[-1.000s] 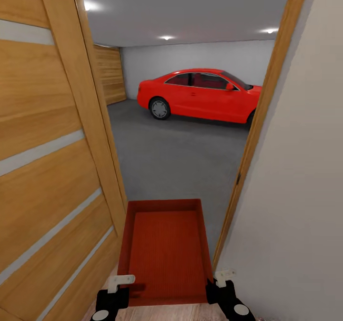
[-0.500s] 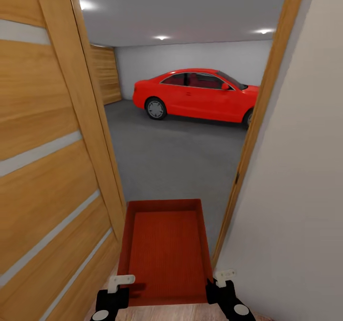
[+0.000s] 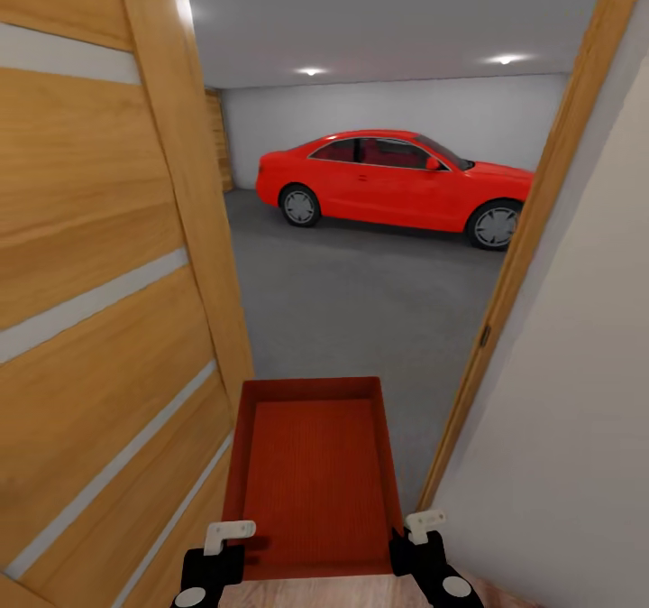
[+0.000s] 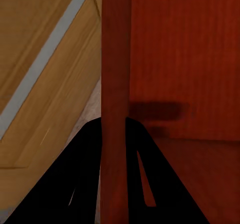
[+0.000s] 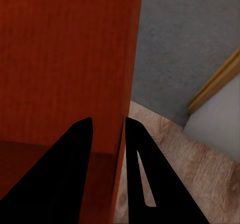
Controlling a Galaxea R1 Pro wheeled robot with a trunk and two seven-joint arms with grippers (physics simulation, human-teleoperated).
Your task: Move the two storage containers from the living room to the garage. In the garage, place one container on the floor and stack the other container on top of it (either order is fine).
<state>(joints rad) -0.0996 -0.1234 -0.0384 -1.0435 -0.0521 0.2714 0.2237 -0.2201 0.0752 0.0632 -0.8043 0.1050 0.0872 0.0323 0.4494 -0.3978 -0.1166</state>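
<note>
Head view: grippers (image 3: 230,536) (image 3: 422,525) astride container (image 3: 311,477).

Bin (image 3: 311,473) orange-red (ribbed base) — car (image 3: 397,179) glossy red.

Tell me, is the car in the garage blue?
No, the car on the grey floor is glossy red in the head view.

One storage container (image 3: 314,477) is in view: an orange-red, open-topped rectangular bin with thin walls, a slightly flared rim and a finely ribbed base. It is empty, level and raised off the ground, its long axis pointing through the doorway toward the garage (image 3: 361,121). The garage's dark grey concrete floor (image 3: 351,301) stretches beyond the container's far rim, and plain white walls and a grey ceiling close off the room.
</note>
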